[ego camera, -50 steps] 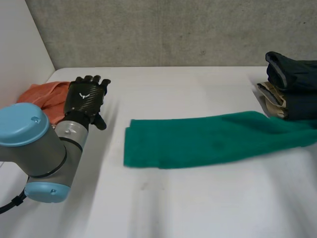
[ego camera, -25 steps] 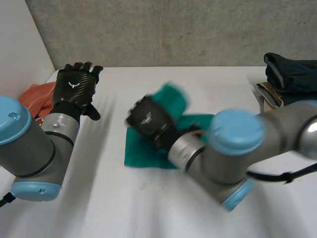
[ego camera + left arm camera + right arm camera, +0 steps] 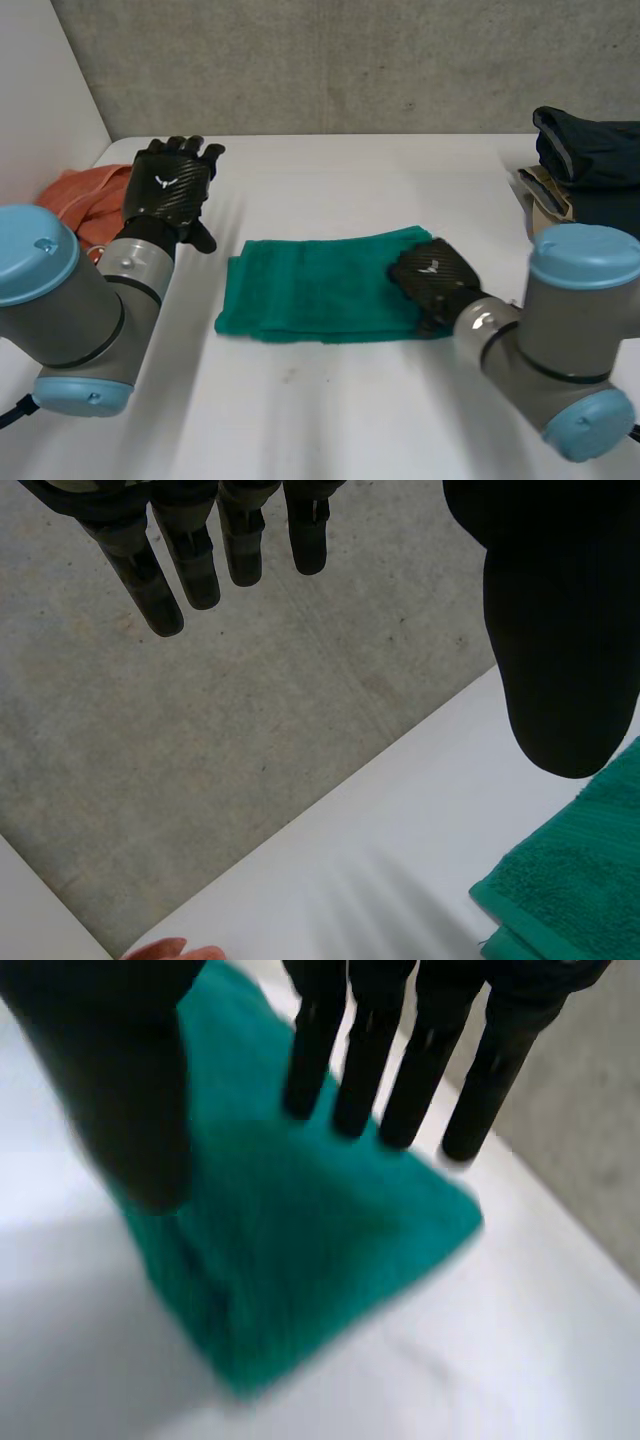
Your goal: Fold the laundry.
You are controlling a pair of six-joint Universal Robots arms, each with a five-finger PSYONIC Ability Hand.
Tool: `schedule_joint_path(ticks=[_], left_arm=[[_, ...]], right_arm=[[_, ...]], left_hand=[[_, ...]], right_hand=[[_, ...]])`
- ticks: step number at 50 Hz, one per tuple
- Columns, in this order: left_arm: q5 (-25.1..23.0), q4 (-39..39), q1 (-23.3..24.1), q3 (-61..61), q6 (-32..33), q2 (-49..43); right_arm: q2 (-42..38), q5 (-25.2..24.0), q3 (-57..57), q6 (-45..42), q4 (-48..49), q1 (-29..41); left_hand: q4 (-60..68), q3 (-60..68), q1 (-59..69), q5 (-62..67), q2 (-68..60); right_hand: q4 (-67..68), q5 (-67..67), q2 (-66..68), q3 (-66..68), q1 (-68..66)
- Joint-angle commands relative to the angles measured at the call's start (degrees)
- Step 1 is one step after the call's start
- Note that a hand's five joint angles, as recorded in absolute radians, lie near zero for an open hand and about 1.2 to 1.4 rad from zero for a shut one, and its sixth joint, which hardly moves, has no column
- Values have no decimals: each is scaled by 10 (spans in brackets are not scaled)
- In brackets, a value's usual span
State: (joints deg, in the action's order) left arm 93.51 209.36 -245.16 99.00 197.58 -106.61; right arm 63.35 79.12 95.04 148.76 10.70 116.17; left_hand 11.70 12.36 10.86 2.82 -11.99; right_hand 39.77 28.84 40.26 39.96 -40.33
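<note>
A green towel (image 3: 310, 285) lies folded double in the middle of the white table (image 3: 330, 420). My right hand (image 3: 432, 280) rests over the towel's right edge, where the fold is. In the right wrist view its fingers (image 3: 400, 1050) are straight above the towel (image 3: 290, 1260), the thumb stands apart, and nothing is pinched. My left hand (image 3: 168, 190) hovers open above the table, left of the towel and clear of it. Beside its thumb (image 3: 560, 630), the left wrist view catches a corner of the towel (image 3: 575, 880).
An orange cloth (image 3: 85, 195) lies crumpled at the table's far left, behind my left arm. A stack of dark folded clothes (image 3: 590, 165) sits at the far right edge. A concrete wall (image 3: 330, 60) closes the back of the table.
My right arm swept in and carried the towel's long right end over to the left, halving it. The right hand has since let go and drawn back to the fold. The left hand barely moved.
</note>
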Motion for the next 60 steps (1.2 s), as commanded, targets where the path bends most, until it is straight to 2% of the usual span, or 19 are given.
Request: schedule_joint_path(ticks=[1, 6, 8, 11, 14, 18, 22, 26, 30, 32, 33, 34, 35, 39, 46, 50, 54, 55, 60], left_arm=[[0, 0, 2, 1, -1, 1], [3, 0, 2, 3, -1, 5], [2, 0, 2, 6, -1, 8], [1, 1, 2, 7, -1, 10], [1, 1, 2, 7, -1, 10], [1, 1, 2, 7, -1, 10], [2, 0, 1, 5, -1, 12], [3, 0, 1, 2, -6, 23], [4, 0, 1, 0, -23, 30], [2, 0, 2, -2, -35, 31], [2, 0, 3, -3, -39, 31], [2, 0, 3, -3, -42, 31], [2, 0, 4, -5, -46, 31], [2, 0, 12, -14, -60, 28], [2, -7, 40, -43, -65, 18], [2, -15, 91, -85, -68, -25], [4, -69, 140, -153, -69, -76], [7, -103, 152, -186, -72, -107], [25, -207, 175, -275, -96, -197]], right_arm=[[-35, -5, 1, -76, -3, -71], [-26, 23, -7, -139, 6, -74], [-4, 54, -20, -169, 5, -69], [30, 81, -31, -184, 6, -60], [36, 84, -41, -182, 11, -42], [28, 44, -58, -182, 66, 45], [16, -46, -41, -181, 156, 120], [-8, -130, -8, -163, 178, 145], [-48, -168, -2, -139, 174, 161], [-56, -165, -6, -126, 174, 159], [-57, -162, -7, -118, 174, 158], [-53, -155, -10, -96, 174, 157], [-48, -153, -9, -83, 174, 158], [-7, -144, -12, 1, 172, 137], [46, -117, -19, 191, 116, 43], [39, -79, -61, 249, 32, 18], [12, -54, -106, 237, -53, -4], [4, -52, -114, 231, -69, -8], [-40, -54, -162, 196, -108, -11]], left_hand=[[-17, -23, -8, -28, 19], [-17, -23, -8, -28, 19], [-17, -23, -8, -28, 19], [-17, -23, -8, -28, 19], [-17, -23, -8, -28, 19], [-17, -23, -8, -28, 19], [-17, -23, -8, -28, 19], [-17, -23, -8, -28, 19], [-17, -23, -8, -28, 19], [-15, -22, -6, -26, 18], [-15, -22, -6, -26, 18], [-15, -22, -6, -26, 18], [-15, -22, -6, -26, 18], [-15, -22, -6, -26, 18], [-6, -13, 2, -18, 9], [-3, -10, 5, -14, 6], [-3, -10, 5, -14, 6], [-3, -10, 5, -14, 6], [2, -5, 10, -9, 1]], right_hand=[[402, 412, 397, 400, -397], [402, 412, 397, 400, -397], [402, 412, 397, 400, -397], [402, 412, 397, 400, -397], [402, 412, 397, 400, -397], [402, 412, 397, 400, -397], [402, 412, 397, 400, -397], [402, 412, 397, 400, -397], [402, 412, 397, 400, -397], [402, 412, 397, 400, -397], [353, 362, 348, 351, -347], [16, 25, 11, 14, -10], [-116, -106, -120, -117, 121], [-298, -288, -303, -300, 303], [-298, -288, -303, -300, 303], [-298, -288, -303, -300, 303], [-298, -288, -303, -300, 303], [-298, -288, -303, -300, 303], [-298, -288, -303, -300, 303]])
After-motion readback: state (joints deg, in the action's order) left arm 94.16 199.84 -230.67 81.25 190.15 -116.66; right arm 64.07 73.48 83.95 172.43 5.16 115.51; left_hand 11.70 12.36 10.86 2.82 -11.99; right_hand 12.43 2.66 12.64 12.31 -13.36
